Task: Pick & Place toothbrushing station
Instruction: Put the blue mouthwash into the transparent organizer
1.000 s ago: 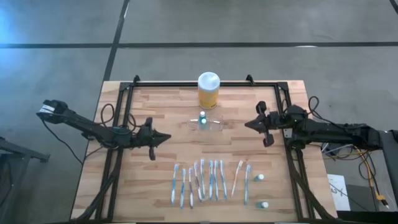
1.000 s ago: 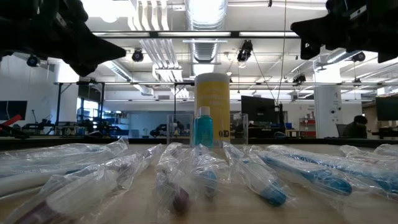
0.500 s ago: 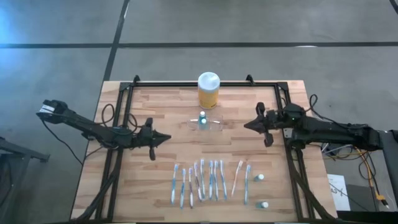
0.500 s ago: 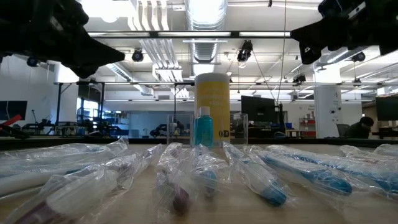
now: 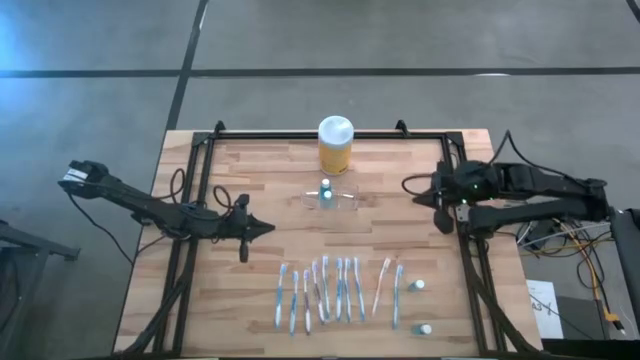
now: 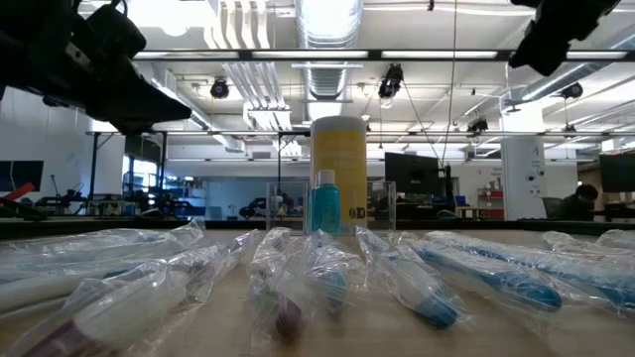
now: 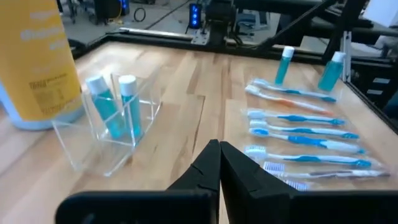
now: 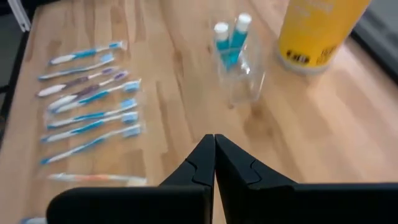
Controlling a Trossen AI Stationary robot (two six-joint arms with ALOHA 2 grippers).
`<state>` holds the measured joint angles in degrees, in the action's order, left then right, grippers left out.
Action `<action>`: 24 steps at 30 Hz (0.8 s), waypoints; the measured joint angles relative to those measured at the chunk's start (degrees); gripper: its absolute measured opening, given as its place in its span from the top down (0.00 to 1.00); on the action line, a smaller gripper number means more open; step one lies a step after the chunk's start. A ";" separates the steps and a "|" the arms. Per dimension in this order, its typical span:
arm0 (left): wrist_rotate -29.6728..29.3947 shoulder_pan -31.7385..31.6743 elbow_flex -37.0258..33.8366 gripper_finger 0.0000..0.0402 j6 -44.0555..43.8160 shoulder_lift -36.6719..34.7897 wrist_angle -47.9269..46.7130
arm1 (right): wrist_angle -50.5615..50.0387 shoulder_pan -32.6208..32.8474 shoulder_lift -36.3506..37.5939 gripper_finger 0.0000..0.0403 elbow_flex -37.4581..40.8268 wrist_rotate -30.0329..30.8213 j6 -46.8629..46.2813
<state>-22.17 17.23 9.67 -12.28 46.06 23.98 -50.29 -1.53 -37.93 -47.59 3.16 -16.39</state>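
Currently the station [image 5: 329, 198] lies crosswise on the surface between both closed, empty grippers, left gripper [image 5: 268, 227] nearer than right gripper [image 5: 420, 201].

A wooden surface [image 5: 270, 180] carries a yellow jar [image 5: 335, 145] at the far edge, with the clear holder [image 5: 329, 198] just in front of it (two small blue bottles stand inside). Nearer lies a row of bagged toothbrushes [image 5: 335, 290], and two more small bottles [image 5: 421, 306] beside them.

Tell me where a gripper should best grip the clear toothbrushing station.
Probably from above, pinching a bare end wall of the toothbrushing station: thin upright clear walls suit a pinch, the blue tubes fill the middle, and the yellow jar stands close behind.
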 joint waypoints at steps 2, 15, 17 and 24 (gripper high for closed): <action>0.02 0.00 0.00 0.99 -2.03 -0.02 -0.15 | -2.87 4.74 -0.03 0.98 -0.34 3.74 -4.62; 1.96 0.00 2.13 0.97 -4.09 -0.24 -1.08 | -11.22 33.93 -5.13 0.98 0.12 18.71 -27.35; 0.48 0.00 2.87 0.95 -3.72 -0.24 -1.07 | -11.49 36.17 -7.65 0.98 0.15 18.16 -28.24; -5.38 -0.04 5.37 0.83 0.22 -0.07 -2.70 | -13.39 37.17 -15.57 0.94 -1.14 12.66 -31.21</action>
<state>-27.55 17.19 15.04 -12.06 45.99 21.28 -63.68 35.64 -53.50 -48.73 15.82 -47.59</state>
